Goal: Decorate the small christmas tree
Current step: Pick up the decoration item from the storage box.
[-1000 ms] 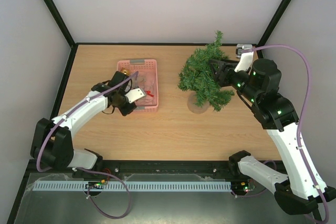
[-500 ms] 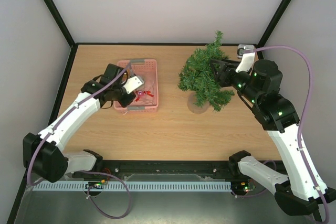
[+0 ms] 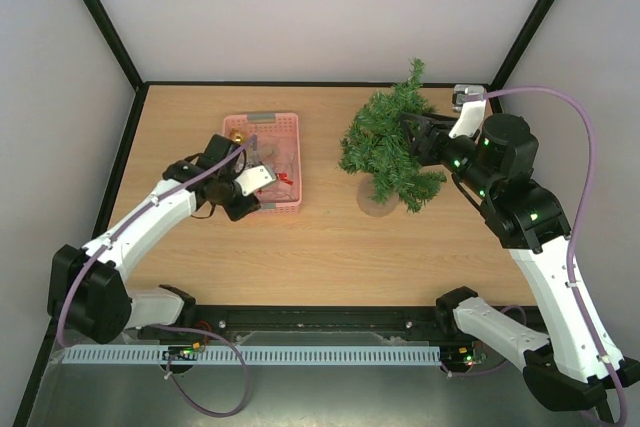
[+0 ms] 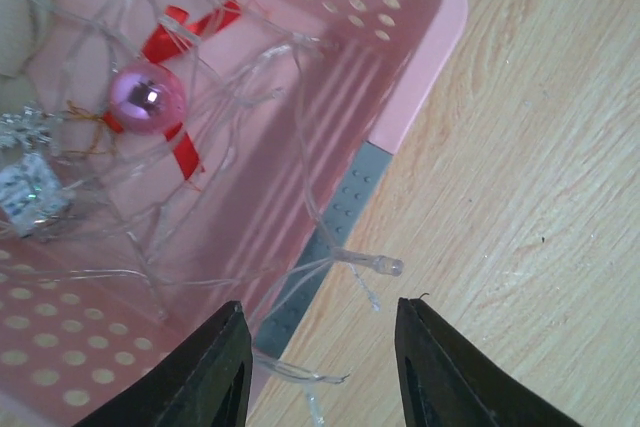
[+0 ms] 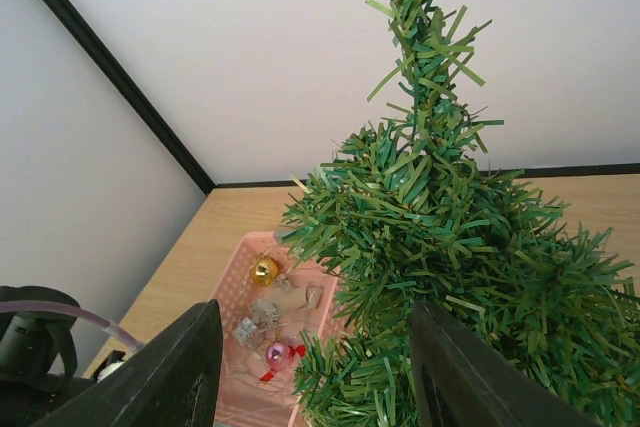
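The small christmas tree [image 3: 385, 152] stands at the right back on its pale round base [image 3: 377, 205]. In the right wrist view the tree [image 5: 440, 217] fills the right half of the frame. My right gripper [image 3: 415, 137] [image 5: 312, 347] is open, pressed into the foliage from the right, with branch tips between its fingers. My left gripper [image 3: 248, 202] [image 4: 320, 347] hangs open over the near rim of the pink basket [image 3: 297, 162] [image 4: 420, 87]. A clear light string [image 4: 385, 265] spills over that rim, with loops between the fingers but not pinched. A pink ball [image 4: 148, 97] with a red ribbon [image 4: 185, 22] lies in the basket.
The basket also holds a gold ball [image 5: 264, 270], a silver gift box [image 4: 30, 197] and tangled clear wire. The small grey and white thing at the back right corner is my right wrist camera. Walls enclose the wooden table [image 3: 330, 247] on three sides.
The left arm swung out over the basket and came back to its near rim, and its jaws have parted. The right arm has barely moved.
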Available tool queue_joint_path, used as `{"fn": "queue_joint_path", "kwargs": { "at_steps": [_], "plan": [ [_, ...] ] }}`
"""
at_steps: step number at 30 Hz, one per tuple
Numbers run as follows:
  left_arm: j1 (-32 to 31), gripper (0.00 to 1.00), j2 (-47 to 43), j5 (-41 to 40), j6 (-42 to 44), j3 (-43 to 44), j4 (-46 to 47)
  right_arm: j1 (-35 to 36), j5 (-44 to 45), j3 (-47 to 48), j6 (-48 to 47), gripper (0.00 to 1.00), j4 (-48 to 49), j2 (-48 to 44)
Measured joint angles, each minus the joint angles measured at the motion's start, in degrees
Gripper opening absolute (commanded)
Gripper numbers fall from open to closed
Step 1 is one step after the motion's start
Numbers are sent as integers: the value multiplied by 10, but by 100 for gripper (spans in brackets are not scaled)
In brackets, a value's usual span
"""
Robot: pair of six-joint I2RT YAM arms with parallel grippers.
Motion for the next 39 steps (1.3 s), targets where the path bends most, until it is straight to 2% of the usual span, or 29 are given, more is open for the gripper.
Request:
{"fn": "queue_joint_path", "kwargs": {
  "at_steps": [14, 32, 36, 39],
  "plan": [
    [-2, 37, 54, 13, 22, -27, 26, 0, 6, 0, -6, 50, -4, 1],
    [-4, 36, 62, -8, 28, -29, 49, 0, 14, 0, -11, 50, -9, -1],
    [-3, 35, 61, -22, 9, -28, 56, 0, 14, 0, -11, 50, -9, -1],
    [-2, 36, 51, -44, -36, -27, 77, 0, 14, 0, -11, 50, -9, -1]
  ]
}}
